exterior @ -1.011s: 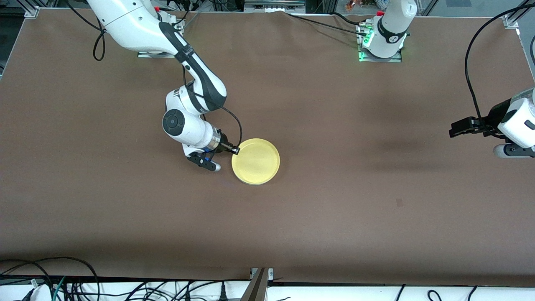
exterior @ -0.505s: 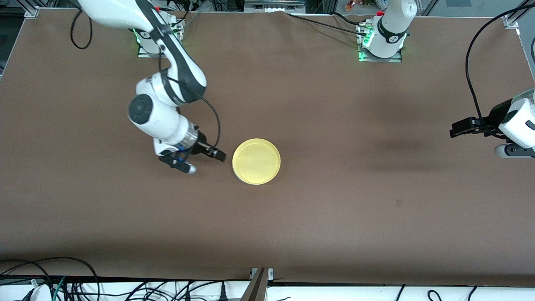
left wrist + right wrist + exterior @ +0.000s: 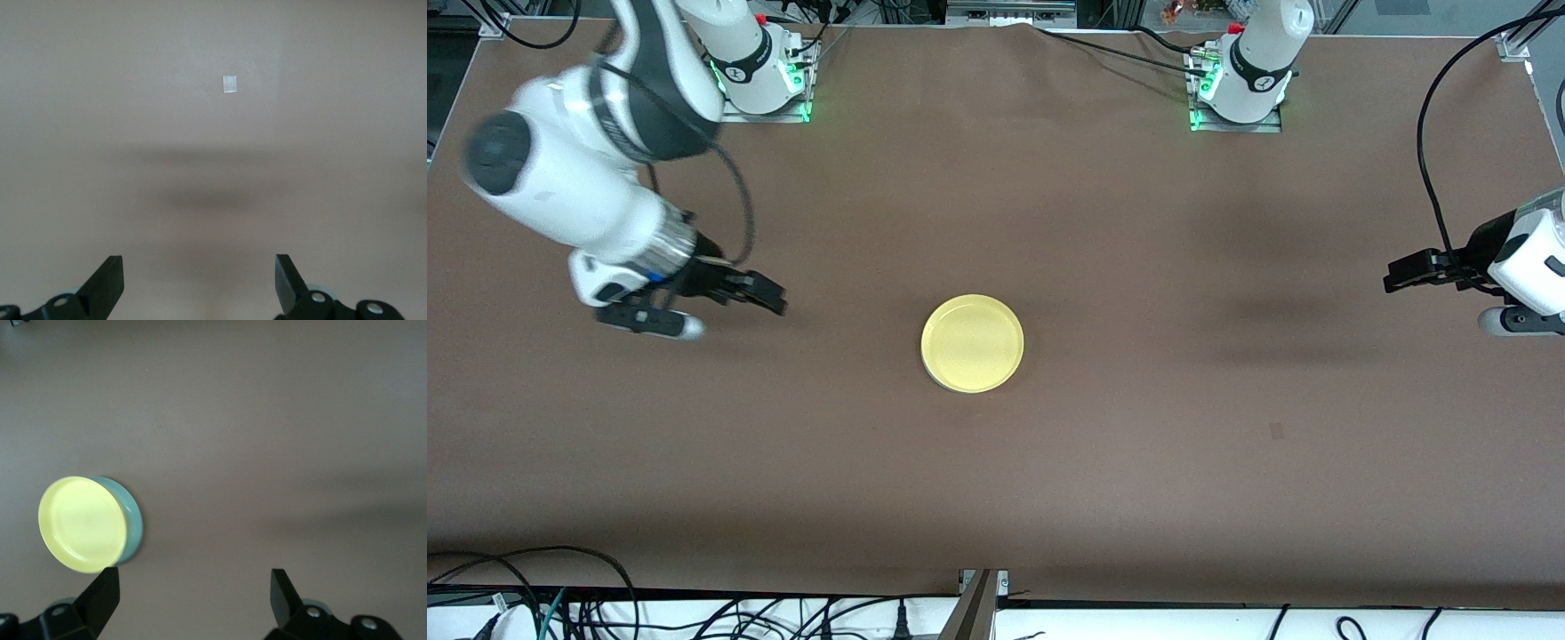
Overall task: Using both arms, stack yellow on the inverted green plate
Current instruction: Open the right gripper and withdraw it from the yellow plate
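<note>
yellow (image 3: 972,343) atop green plate (image 3: 131,523)

Bright yellow plate (image 3: 972,343) on mint-green plate (image 3: 130,520); brown table (image 3: 1138,444).

You are looking at a wide bench (image 3: 1138,462) covered edge to edge in a matte brown sheet. Its covering ripples slightly along the edge where two metal mounting plates (image 3: 1236,120) sit, each lit by a green glow. Soft, blurred shadows (image 3: 1263,311) fall across the bench toward one end, so the light reaches you from overhead and is diffuse. A small pale tape mark (image 3: 1276,431) sits on the bench nearer to the camera than those shadows. Past the bench's near edge you see a white surface (image 3: 1138,622) strewn with black cables (image 3: 560,604), with an aluminium frame post (image 3: 978,604) rising at the middle of that edge.
</note>
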`<state>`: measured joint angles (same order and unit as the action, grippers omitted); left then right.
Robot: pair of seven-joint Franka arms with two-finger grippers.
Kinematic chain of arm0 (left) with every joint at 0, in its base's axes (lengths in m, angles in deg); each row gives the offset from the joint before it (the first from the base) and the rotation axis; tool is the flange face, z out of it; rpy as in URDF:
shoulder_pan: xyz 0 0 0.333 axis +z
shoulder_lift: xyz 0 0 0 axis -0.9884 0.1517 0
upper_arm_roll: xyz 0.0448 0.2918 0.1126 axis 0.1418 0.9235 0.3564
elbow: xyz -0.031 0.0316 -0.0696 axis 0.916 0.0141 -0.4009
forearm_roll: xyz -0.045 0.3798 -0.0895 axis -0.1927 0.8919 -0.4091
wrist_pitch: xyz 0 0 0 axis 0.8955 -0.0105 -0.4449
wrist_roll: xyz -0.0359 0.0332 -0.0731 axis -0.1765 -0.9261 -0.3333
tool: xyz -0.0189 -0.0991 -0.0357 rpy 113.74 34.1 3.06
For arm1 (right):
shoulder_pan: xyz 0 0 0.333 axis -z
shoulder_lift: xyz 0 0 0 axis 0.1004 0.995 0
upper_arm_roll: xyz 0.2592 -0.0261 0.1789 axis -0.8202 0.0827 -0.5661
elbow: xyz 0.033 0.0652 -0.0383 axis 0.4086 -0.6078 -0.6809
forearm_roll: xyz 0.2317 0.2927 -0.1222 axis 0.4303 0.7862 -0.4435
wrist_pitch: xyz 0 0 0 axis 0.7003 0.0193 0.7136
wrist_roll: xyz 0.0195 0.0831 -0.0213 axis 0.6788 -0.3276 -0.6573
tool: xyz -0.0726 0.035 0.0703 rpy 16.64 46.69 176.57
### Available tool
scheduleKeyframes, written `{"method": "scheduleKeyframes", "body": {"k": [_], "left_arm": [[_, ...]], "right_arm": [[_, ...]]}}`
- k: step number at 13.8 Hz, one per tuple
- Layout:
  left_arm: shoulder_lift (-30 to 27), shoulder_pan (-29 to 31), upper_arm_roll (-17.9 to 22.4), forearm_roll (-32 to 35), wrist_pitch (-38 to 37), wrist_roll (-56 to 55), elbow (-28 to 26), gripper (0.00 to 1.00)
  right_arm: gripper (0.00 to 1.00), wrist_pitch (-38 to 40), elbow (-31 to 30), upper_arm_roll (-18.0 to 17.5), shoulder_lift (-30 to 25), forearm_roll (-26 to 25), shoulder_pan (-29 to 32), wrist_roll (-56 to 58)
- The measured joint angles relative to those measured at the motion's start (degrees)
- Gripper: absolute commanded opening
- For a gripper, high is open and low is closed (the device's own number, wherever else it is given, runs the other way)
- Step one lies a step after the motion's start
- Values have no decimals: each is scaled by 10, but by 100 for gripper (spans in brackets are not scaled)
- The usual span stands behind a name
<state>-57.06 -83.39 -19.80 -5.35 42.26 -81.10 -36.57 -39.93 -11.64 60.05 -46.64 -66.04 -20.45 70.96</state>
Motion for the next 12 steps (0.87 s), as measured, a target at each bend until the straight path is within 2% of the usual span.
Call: {"method": "scheduleKeyframes", "body": {"k": [1, 3, 5, 6, 12], "left_arm": [[0, 0, 0, 0, 0, 0, 0, 100], [0, 0, 0, 0, 0, -1, 1, 100], [0, 0, 0, 0, 1, -1, 4, 100], [0, 0, 0, 0, 1, -1, 5, 100], [0, 0, 0, 0, 1, -1, 5, 100]], "right_arm": [[100, 33, 4, -6, -18, -11, 30, 33], [100, 87, 6, -26, -55, -76, 82, 64], [100, 130, 6, -60, -87, -141, 109, 68], [100, 147, 6, -68, -98, -154, 114, 66], [100, 158, 14, -53, -106, -128, 146, 84]]}}
